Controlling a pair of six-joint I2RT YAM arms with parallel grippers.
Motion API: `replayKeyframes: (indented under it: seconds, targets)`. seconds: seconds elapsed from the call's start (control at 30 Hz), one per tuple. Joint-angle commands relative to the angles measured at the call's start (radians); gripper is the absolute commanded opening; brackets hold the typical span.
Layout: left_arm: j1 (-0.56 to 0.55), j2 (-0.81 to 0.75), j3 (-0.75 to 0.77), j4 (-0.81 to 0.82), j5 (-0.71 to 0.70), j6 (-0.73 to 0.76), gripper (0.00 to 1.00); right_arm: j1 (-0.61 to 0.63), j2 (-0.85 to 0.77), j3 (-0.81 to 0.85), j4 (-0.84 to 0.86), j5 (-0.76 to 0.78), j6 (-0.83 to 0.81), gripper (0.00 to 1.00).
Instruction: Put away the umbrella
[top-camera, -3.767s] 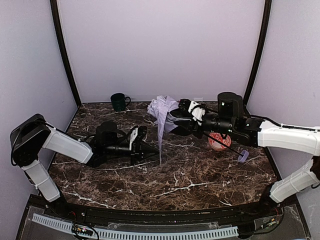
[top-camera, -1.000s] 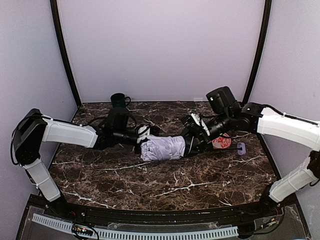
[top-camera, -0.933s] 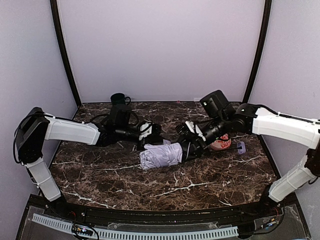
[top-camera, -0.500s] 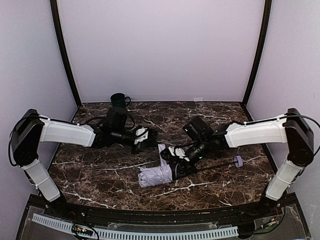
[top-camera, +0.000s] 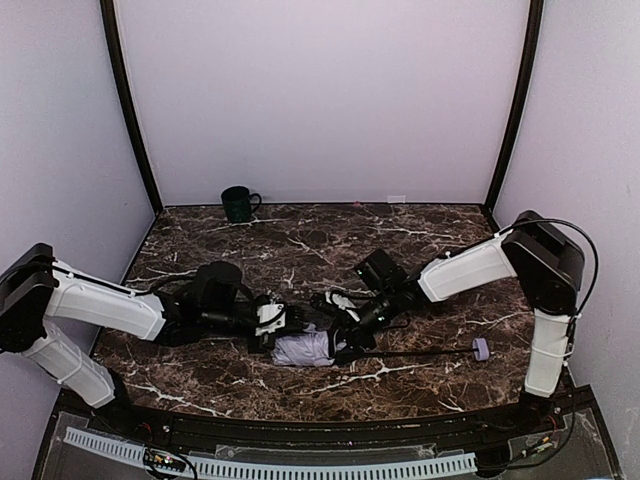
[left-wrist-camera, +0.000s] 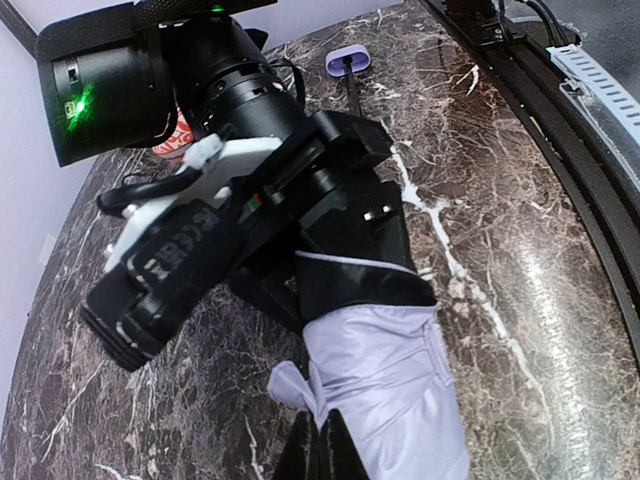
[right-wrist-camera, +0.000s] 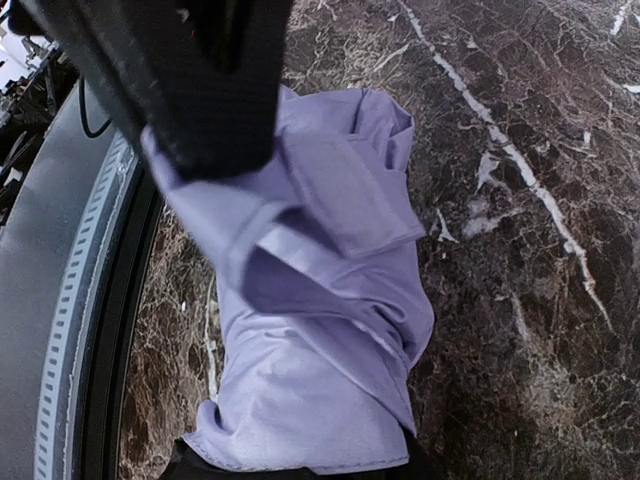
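Note:
The umbrella (top-camera: 303, 349) lies collapsed on the marble table near the front, a pale lavender bundle. Its thin black shaft (top-camera: 420, 351) runs right to the small lavender handle (top-camera: 481, 348). My left gripper (top-camera: 272, 325) is at the bundle's left end. In the left wrist view (left-wrist-camera: 325, 452) its fingers are pinched together on a fold of the fabric (left-wrist-camera: 395, 390). My right gripper (top-camera: 346, 333) holds the bundle's right end, where the black lining (left-wrist-camera: 355, 270) shows. In the right wrist view the fabric (right-wrist-camera: 320, 330) fills the middle of the frame, and a black finger shows at the top.
A dark green mug (top-camera: 238, 203) stands at the back left. A bit of the red-patterned bowl (left-wrist-camera: 172, 142) shows behind the right arm in the left wrist view. The table's black front rim (top-camera: 300, 425) is close below the umbrella.
The umbrella went from hanging open in the right gripper to a folded bundle lying flat. It was lowered from the air onto the table toward the front edge. Both grippers came forward with it.

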Motion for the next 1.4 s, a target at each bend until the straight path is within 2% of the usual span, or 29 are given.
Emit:
replayKeyframes:
  seconds: [0.0,0.17,0.27,0.4,0.5,0.63,0.67,0.7,0.77,0.8,0.9,0.97,1.1,1.2,1.3,1.37]
  targets:
    - [-0.081,-0.105,0.017,0.096,0.042,0.0,0.0,-0.024,0.042,-0.022,0.044,0.128,0.133,0.09]
    - [-0.196,-0.014,0.072,-0.026,0.015,0.122,0.0,-0.022,0.019,-0.053,0.134,0.215,0.222,0.12]
    - [-0.239,0.025,0.075,-0.109,-0.027,0.187,0.0,-0.017,-0.007,-0.085,0.175,0.285,0.248,0.18]
    - [-0.27,0.051,0.071,-0.219,-0.068,0.275,0.0,-0.002,-0.038,-0.122,0.243,0.342,0.258,0.29]
    - [-0.288,0.134,0.073,-0.241,-0.112,0.327,0.0,0.027,-0.04,-0.128,0.28,0.357,0.236,0.4]
    - [-0.29,0.24,0.109,-0.272,-0.182,0.362,0.0,0.058,-0.027,-0.143,0.295,0.347,0.226,0.5]
    - [-0.291,0.252,0.109,-0.288,-0.198,0.381,0.0,0.058,-0.029,-0.148,0.287,0.339,0.225,0.57]
    - [-0.291,0.257,0.104,-0.306,-0.21,0.401,0.0,0.059,-0.037,-0.153,0.275,0.318,0.223,0.68]
    - [-0.291,0.258,0.084,-0.331,-0.231,0.439,0.0,0.06,-0.068,-0.169,0.275,0.259,0.215,0.97]
    - [-0.291,0.26,0.078,-0.336,-0.244,0.449,0.0,0.062,-0.088,-0.186,0.291,0.236,0.214,0.99]
    - [-0.29,0.272,0.086,-0.357,-0.272,0.444,0.0,0.068,-0.14,-0.228,0.315,0.222,0.162,1.0]
    - [-0.291,0.276,0.091,-0.359,-0.278,0.438,0.0,0.068,-0.16,-0.222,0.263,0.211,0.115,1.0]
    - [-0.291,0.286,0.102,-0.371,-0.294,0.424,0.0,0.062,-0.193,-0.138,0.003,0.153,-0.008,1.0]
    - [-0.291,0.287,0.105,-0.376,-0.301,0.421,0.0,0.055,-0.227,-0.099,-0.129,0.111,-0.05,1.0]
    - [-0.291,0.29,0.109,-0.379,-0.305,0.419,0.0,0.047,-0.257,-0.073,-0.216,0.044,-0.064,1.0]
    - [-0.29,0.289,0.109,-0.379,-0.309,0.412,0.0,0.039,-0.288,-0.065,-0.212,0.038,-0.005,1.0]
